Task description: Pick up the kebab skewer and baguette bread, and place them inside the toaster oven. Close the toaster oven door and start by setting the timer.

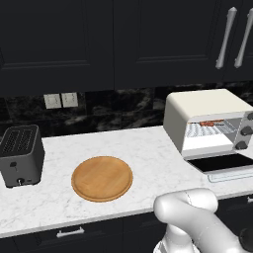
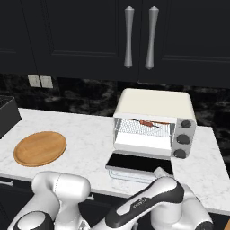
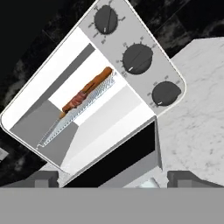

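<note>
Now hand (image 3: 112,177) wide, empty; hook under toaster oven door (image 3: 116,164) at frame bottom, swing up squarely.

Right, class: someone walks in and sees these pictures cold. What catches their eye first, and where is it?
First comes the cream-white toaster oven at the right of the marble counter, its dark glass door folded down flat in front. Inside, food lies on the wire rack: the reddish-brown kebab skewer, and in the hand view an orange-brown piece that may be the baguette. To the left, a round wooden board sits beside a dark grey slot toaster.
</note>
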Robot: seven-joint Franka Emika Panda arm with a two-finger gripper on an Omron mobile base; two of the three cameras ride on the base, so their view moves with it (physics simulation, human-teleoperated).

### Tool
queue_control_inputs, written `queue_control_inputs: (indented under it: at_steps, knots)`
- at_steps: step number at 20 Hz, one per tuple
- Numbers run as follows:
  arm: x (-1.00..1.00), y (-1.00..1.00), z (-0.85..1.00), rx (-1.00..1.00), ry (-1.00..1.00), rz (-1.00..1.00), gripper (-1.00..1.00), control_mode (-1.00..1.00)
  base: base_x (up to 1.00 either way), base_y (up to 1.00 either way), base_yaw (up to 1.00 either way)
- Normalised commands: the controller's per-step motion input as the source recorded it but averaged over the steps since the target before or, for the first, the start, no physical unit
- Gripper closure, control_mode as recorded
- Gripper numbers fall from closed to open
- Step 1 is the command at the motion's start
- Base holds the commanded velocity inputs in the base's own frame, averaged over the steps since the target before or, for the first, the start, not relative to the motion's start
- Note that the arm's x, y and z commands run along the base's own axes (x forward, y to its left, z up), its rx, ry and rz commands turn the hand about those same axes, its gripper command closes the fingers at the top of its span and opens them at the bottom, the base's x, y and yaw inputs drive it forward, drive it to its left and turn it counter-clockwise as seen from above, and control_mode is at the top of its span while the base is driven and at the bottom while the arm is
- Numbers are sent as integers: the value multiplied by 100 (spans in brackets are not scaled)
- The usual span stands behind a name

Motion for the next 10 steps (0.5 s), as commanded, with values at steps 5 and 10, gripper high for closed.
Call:
queue_control_inputs:
  at_steps: [5,10]
  knots:
    - [-67,36,3,1,5,1,-100,-100,0,0,0]
    - [-33,10,-31,0,-12,0,-100,-100,0,0,0]
